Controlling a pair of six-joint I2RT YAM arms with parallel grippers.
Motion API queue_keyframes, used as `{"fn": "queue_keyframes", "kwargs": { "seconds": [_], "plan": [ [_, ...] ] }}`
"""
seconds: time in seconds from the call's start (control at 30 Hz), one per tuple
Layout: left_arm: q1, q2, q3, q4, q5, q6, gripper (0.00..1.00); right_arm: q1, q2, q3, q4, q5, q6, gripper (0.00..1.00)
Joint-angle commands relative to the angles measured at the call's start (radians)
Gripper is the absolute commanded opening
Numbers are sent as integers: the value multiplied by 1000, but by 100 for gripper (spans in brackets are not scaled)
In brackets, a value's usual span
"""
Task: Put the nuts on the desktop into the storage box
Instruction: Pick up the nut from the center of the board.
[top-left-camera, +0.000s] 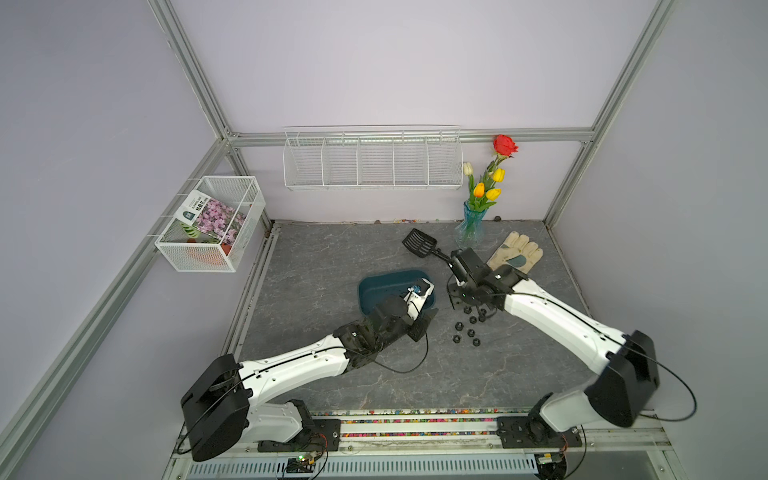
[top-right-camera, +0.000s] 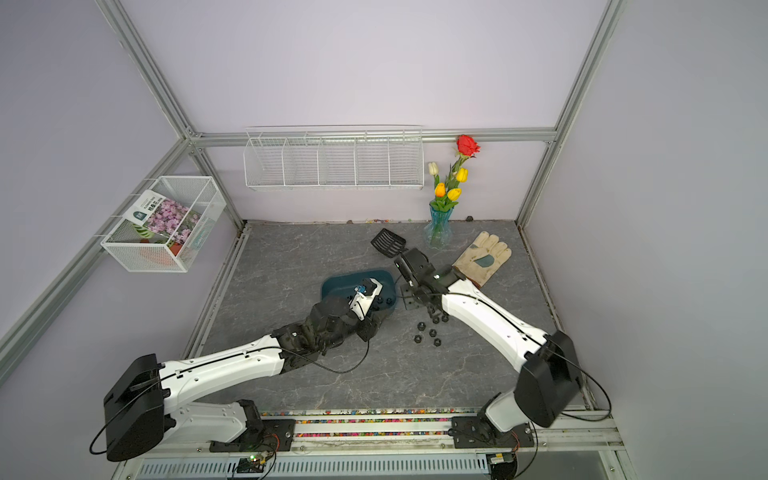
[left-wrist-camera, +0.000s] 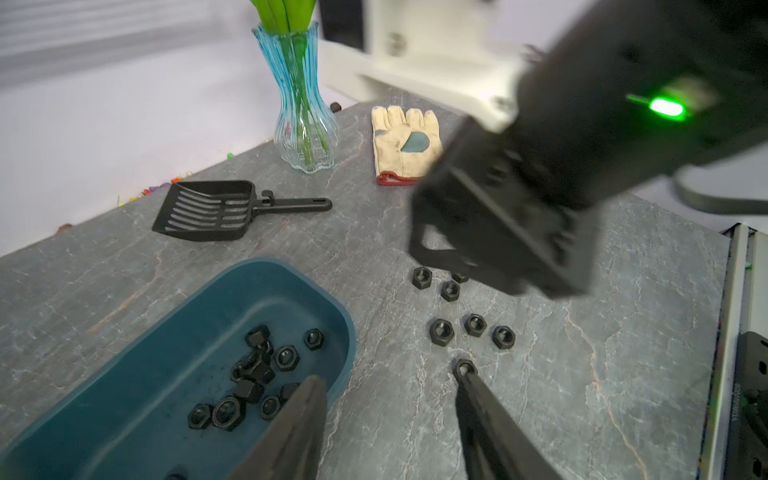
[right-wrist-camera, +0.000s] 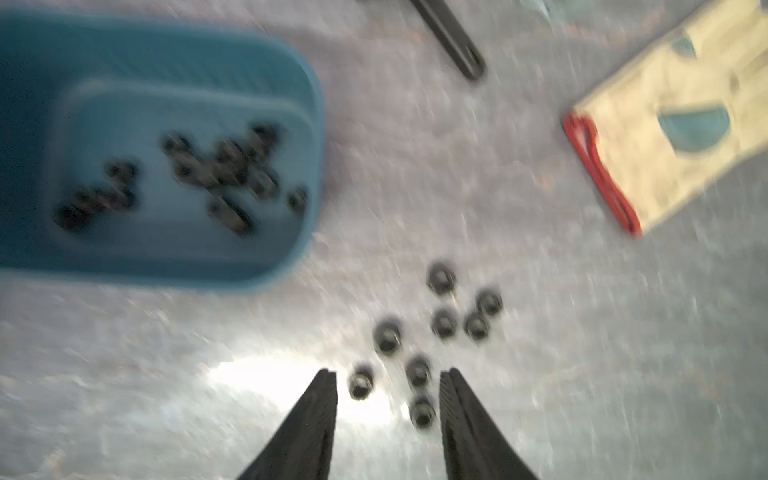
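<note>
Several small black nuts (top-left-camera: 467, 332) (left-wrist-camera: 473, 324) lie in a loose cluster on the grey veined desktop (top-left-camera: 316, 257), just right of the teal storage box (top-left-camera: 374, 286) (left-wrist-camera: 145, 374). Several more nuts (left-wrist-camera: 257, 365) (right-wrist-camera: 224, 166) lie inside the box at its right end. My left gripper (left-wrist-camera: 390, 374) is open and empty. One of its fingers hangs over the box's end, the other over the nearest loose nut. My right gripper (right-wrist-camera: 388, 372) hovers open above the cluster (right-wrist-camera: 444, 324), holding nothing; that view is blurred.
A black slotted scoop (top-left-camera: 419, 243) lies behind the box, close to the right wrist. A cream glove (top-left-camera: 515, 251) and a blue glass vase of flowers (top-left-camera: 471, 226) stand at the back right. White wire baskets (top-left-camera: 372, 162) (top-left-camera: 212, 224) hang on the walls.
</note>
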Motion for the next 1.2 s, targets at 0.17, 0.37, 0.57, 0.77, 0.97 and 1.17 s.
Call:
{"fn": "queue_keyframes", "kwargs": {
  "seconds": [0.17, 0.37, 0.57, 0.77, 0.97, 1.17],
  "plan": [
    [-54, 166, 138, -99, 58, -59, 55, -1, -403, -331, -9, -58, 103, 45],
    [-65, 300, 234, -123, 122, -111, 55, -2, -602, -497, -35, -113, 198, 46],
    [-69, 420, 336, -199, 132, -136, 55, -2, -758, -621, 16, -195, 280, 47],
    [-72, 549, 451, -308, 99, -163, 55, -2, -808, -662, 27, -250, 352, 47],
    [-71, 640, 553, -412, 56, -170, 55, -4, -851, -713, 72, -314, 403, 47],
    [-72, 695, 596, -437, 38, -186, 55, -4, -851, -729, 72, -301, 407, 47]
  ]
}}
